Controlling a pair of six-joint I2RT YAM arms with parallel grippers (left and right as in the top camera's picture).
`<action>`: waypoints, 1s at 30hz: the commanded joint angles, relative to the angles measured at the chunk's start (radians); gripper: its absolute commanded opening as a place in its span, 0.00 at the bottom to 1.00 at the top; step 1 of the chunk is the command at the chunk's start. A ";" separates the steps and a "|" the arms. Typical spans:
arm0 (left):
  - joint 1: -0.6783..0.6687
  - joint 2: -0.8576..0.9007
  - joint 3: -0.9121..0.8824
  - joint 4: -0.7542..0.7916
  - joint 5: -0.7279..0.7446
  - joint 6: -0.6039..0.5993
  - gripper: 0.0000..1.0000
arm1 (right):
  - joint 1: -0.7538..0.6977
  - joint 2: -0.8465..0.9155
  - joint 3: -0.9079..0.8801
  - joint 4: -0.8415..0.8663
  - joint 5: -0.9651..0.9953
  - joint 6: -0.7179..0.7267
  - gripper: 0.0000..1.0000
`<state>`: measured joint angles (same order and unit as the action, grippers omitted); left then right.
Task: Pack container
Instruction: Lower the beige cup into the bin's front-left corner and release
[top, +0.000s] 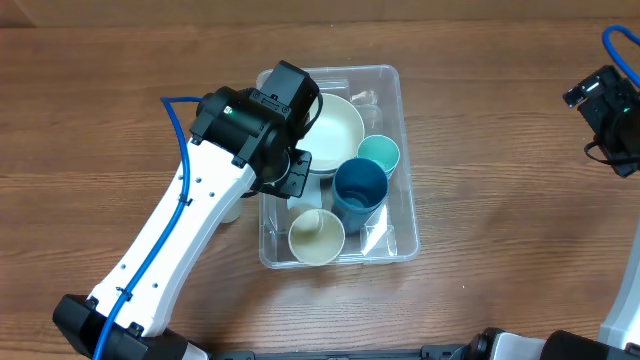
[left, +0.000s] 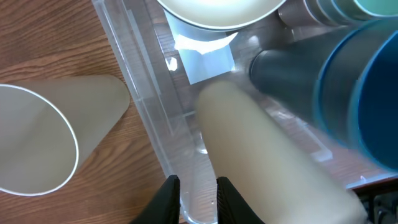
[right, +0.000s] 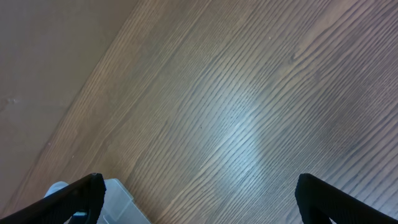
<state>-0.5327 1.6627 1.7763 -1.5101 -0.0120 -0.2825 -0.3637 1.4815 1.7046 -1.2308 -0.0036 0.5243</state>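
Observation:
The clear plastic container (top: 404, 150) stands mid-table. It holds a cream bowl (top: 338, 130), a teal cup (top: 380, 153), a dark blue cup (top: 359, 192) and a cream cup (top: 317, 237). My left gripper (top: 290, 175) sits at the container's left wall. In the left wrist view its fingers (left: 198, 199) are partly open above that clear wall (left: 146, 106). The cream cup (left: 261, 155) and blue cup (left: 348, 93) lie just inside. My right gripper (top: 605, 110) is wide open and empty at the far right, above bare wood (right: 205, 199).
Another cream cup (left: 43, 137) stands upright on the table just outside the container's left wall, mostly hidden under my left arm in the overhead view (top: 232, 210). A corner of the container (right: 127, 202) shows in the right wrist view.

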 joint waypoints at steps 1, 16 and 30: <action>-0.003 -0.004 -0.006 0.004 0.005 -0.019 0.20 | 0.003 -0.008 0.003 0.003 -0.001 0.008 1.00; -0.016 -0.003 -0.006 -0.097 0.061 -0.021 0.27 | 0.003 -0.008 0.003 0.003 -0.001 0.007 1.00; -0.156 -0.003 -0.129 -0.126 -0.024 -0.124 0.31 | 0.003 -0.008 0.003 0.003 -0.001 0.007 1.00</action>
<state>-0.6811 1.6623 1.7267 -1.6531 0.0090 -0.3435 -0.3641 1.4815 1.7046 -1.2312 -0.0036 0.5240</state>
